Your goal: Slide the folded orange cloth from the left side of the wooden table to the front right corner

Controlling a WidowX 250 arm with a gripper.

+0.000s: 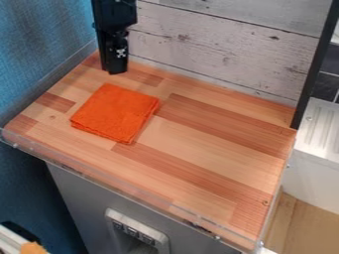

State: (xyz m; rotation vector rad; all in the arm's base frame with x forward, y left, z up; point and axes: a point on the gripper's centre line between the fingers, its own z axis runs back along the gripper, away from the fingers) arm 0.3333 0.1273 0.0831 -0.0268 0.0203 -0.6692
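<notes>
Orange cloth (116,113), folded into a flat, nearly square pad, is laid on the left part of the wood-patterned tabletop (205,191), closer to the far left corner than to the right end. The black pincer (116,68) is seen just beyond the cloth's far edge, pointed downward over the far left part of the tabletop. From the pincer, the cloth is found on the near side, with its far corner almost straight below the tip in the view and its bulk spread to both left and right of that line. Nothing is seen to be touched by the pincer; a small strip of wood is shown between its lower end and the cloth. Whether the pincer is open or closed cannot be told from this angle, and how high it is held above the wood cannot be judged surely. No clear long axis is given by the cloth's shape; its sides are set roughly in line with those of the tabletop. The far side is bounded by a whitewashed plank panel (225,49), the left by a blue wall (43,49), and the near edge by a clear rim (99,179).
</notes>
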